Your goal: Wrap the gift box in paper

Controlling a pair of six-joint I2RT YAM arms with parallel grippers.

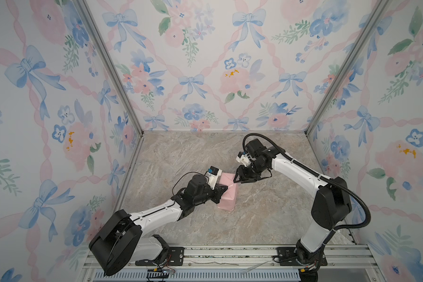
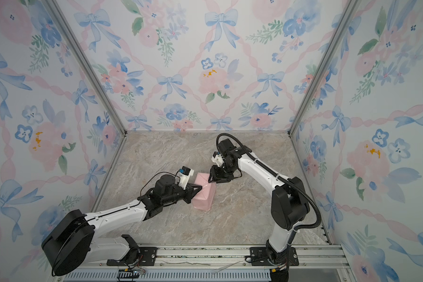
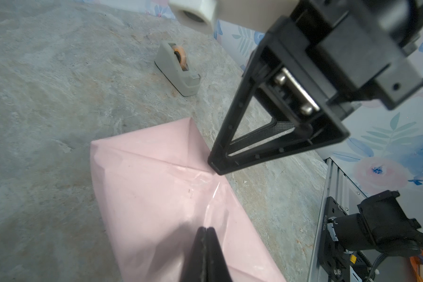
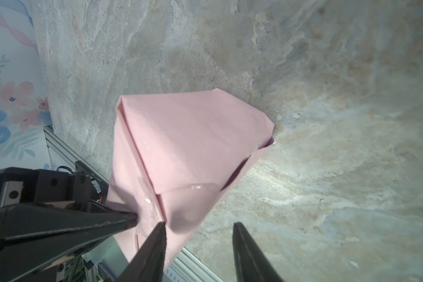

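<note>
Holding down the pink paper (image 1: 227, 199) with my clenched left gripper (image 3: 206, 230); the gift box is sitting hidden inside it, mid-surface (image 1: 181, 151). My right gripper (image 4: 198, 224), jaws apart and empty, is hovering at the end flap, which I judge needs taping next.

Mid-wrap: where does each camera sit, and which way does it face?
Top views: high over the front rail, facing down toward the back wall; left arm, right arm, left hand and right hand at the paper.
Left wrist: looks past its own shut hand over the paper toward the tape dispenser; right hand shows.
Right wrist: looks down past its own open hand at the paper; left hand shows.
Shared: both wrist views show the paper and both hands.
</note>
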